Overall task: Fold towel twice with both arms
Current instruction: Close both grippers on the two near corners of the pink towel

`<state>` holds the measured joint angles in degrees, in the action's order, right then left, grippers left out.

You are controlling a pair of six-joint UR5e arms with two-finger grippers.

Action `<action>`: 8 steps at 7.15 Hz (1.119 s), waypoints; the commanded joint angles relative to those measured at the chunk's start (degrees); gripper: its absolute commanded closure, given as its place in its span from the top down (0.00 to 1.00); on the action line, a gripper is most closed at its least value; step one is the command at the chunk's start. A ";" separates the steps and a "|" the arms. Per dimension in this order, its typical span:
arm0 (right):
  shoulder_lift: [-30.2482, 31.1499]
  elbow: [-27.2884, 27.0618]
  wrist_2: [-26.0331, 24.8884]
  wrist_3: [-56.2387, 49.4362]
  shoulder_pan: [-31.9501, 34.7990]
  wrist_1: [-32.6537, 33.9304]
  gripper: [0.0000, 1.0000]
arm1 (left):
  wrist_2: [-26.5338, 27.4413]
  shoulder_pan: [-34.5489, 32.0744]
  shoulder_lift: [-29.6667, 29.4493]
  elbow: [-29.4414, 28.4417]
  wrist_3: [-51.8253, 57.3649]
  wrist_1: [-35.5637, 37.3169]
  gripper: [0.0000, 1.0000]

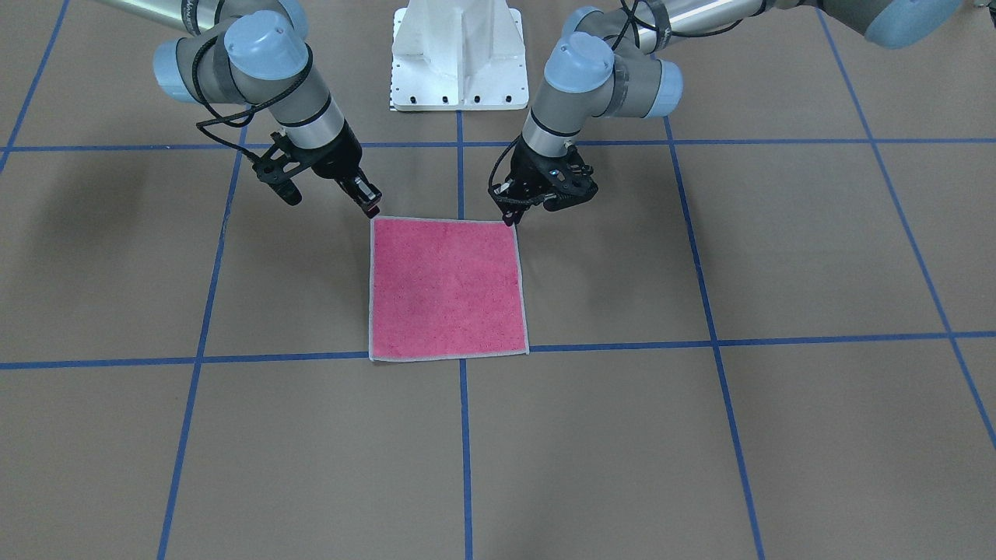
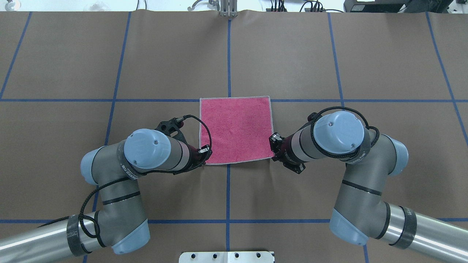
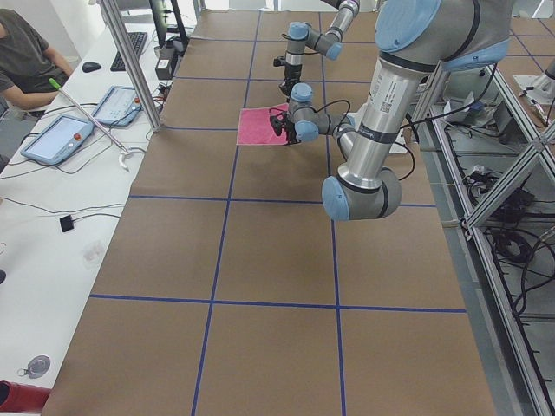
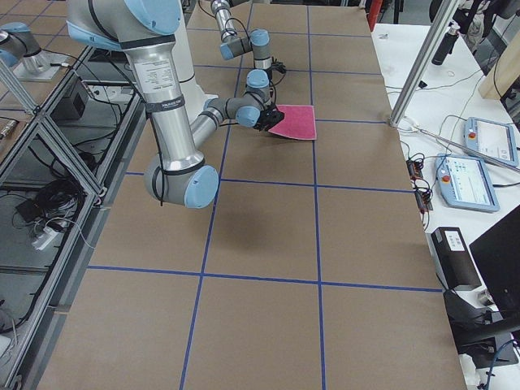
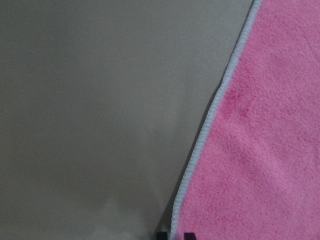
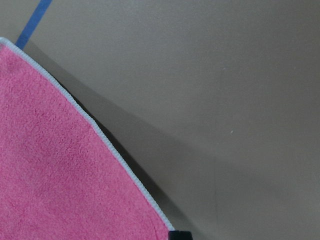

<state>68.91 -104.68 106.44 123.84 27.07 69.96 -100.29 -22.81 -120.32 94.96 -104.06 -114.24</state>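
The towel (image 1: 447, 288) lies spread on the brown table, pink face up, with its pale border showing all round; it also shows in the overhead view (image 2: 236, 129). My left gripper (image 1: 511, 218) is at the towel's corner nearest the robot on my left side. In the left wrist view its two tips (image 5: 175, 235) stand close together with the border between them. My right gripper (image 1: 370, 207) is at the other near corner. The right wrist view shows the towel's edge (image 6: 120, 165) casting a shadow and only one dark tip. The right looks shut on the towel's corner; the left is still closing.
The white pedestal base (image 1: 459, 54) stands behind the towel between the arms. Blue tape lines (image 2: 229, 54) cross the table. An operator (image 3: 26, 52) sits at a side desk with tablets (image 3: 56, 139) and an aluminium post (image 3: 130, 61).
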 commanded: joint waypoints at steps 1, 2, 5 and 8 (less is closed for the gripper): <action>0.00 0.00 0.08 0.00 0.00 0.00 0.00 | 0.01 -0.05 0.00 0.22 0.00 0.07 0.14; 0.00 0.00 0.08 0.00 0.00 0.00 0.00 | 0.01 -0.05 0.00 0.31 -0.09 0.16 0.00; 0.09 -0.61 0.08 0.00 0.00 0.00 0.00 | -0.08 -0.13 0.09 0.66 -0.17 0.25 0.00; 1.13 -2.89 2.53 0.08 0.09 0.00 0.00 | -0.34 -0.22 0.70 4.17 -0.35 0.34 0.00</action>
<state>69.35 -106.21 107.61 123.90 27.14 69.98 -100.53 -23.01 -119.73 97.72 -104.31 -113.94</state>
